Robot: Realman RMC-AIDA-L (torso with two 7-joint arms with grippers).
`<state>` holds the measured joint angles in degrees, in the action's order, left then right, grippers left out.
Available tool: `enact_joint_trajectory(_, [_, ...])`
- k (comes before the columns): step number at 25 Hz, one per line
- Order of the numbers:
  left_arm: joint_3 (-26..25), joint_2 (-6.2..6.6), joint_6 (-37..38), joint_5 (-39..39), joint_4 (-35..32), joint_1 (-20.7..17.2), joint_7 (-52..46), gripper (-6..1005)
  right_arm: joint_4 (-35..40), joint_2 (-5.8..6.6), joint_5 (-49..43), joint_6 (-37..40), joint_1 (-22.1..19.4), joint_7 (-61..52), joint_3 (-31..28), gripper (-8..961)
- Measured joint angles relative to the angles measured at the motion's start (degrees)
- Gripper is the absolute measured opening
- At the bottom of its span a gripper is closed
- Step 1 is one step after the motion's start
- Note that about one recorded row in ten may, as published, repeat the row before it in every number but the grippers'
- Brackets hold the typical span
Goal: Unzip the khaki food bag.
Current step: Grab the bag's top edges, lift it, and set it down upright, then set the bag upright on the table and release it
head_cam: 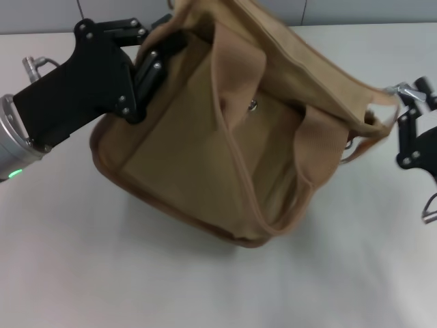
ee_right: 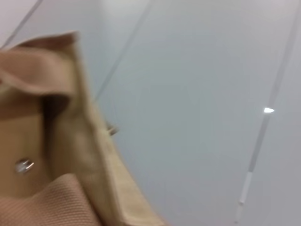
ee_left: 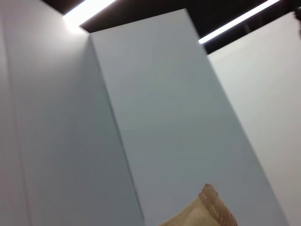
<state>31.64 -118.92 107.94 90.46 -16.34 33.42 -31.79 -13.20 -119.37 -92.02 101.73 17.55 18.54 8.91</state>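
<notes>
We see one khaki food bag [head_cam: 225, 137], tipped on the white table [head_cam: 102, 273], one webbing handle [head_cam: 239, 164] draped over its front pocket and one metal snap [head_cam: 252, 104] showing. Our left gripper [head_cam: 160, 48] is clamped on the bag's upper left edge. Our right gripper [head_cam: 403, 92] sits at the bag's right corner; whether it grips anything, we cannot tell. Bare tabletop lies open in front of the bag.

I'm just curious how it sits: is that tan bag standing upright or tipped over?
Tipped. The khaki food bag leans with its snap pocket facing up, left gripper against its upper corner; the right gripper sits at its far end.
</notes>
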Motion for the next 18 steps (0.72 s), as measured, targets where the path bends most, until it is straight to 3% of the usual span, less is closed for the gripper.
enact_joint_trajectory(15, [1.0, 0.04, -6.3, -0.8, 10.9, -9.7, 9.9, 195, 4.9, 0.02, 0.0, 3.4, 0.2, -20.1, -3.8, 430])
enact_joint_trajectory(18, [0.8, 0.27, -6.0, -1.1, 10.3, -11.3, 8.3, 199, 5.4, 0.02, -0.1, 3.3, 0.4, -22.2, -3.8, 569])
